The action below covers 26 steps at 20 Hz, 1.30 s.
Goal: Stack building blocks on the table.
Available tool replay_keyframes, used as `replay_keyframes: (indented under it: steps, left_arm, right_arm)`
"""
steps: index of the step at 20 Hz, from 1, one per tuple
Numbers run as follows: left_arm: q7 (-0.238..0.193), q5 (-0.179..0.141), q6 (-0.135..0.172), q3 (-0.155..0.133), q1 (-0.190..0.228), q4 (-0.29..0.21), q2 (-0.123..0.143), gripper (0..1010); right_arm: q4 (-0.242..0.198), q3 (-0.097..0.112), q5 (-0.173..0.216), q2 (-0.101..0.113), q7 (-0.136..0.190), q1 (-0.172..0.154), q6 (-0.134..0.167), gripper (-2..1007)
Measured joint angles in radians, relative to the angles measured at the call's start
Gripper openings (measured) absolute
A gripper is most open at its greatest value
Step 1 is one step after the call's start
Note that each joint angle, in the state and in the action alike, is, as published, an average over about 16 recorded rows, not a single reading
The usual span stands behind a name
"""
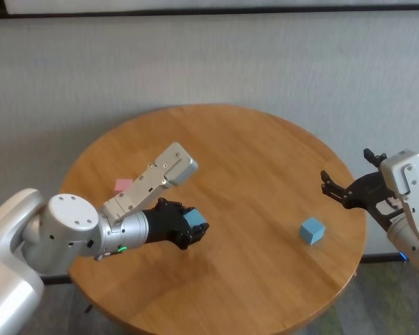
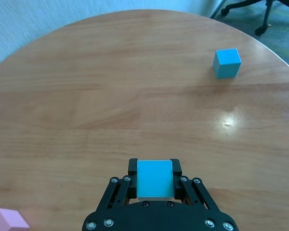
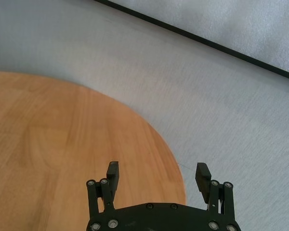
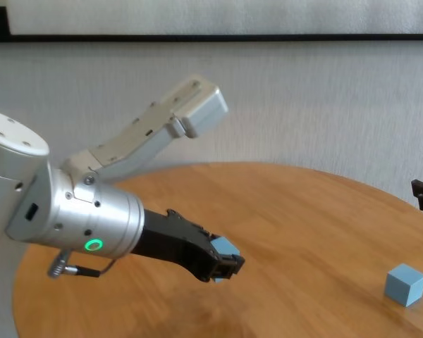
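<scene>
Blue cube (image 2: 154, 179) sits clamped in the left gripper (image 2: 154, 180) above the table (image 1: 265, 181); the right gripper (image 3: 159, 175) hovers open at the table's right edge.

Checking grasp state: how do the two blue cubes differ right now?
The held blue cube is clamped in the left gripper above the table; the free blue cube rests on it, nearer the open right gripper. Same colour and size.
</scene>
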Motion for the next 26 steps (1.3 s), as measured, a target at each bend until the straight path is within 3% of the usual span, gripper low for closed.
replay_keyframes:
  steps: [14,26]
  left_arm:
    - [-0.034,0.039,0.002,0.031,-0.058,0.120,-0.082,401]
    - [-0.025,0.005,0.004,0.007,-0.050,0.149,-0.120,401]
  right_arm:
    - [0.000,0.000,0.000,0.000,0.000,0.000,0.000,1005]
    - [0.000,0.000,0.000,0.000,0.000,0.000,0.000,1005]
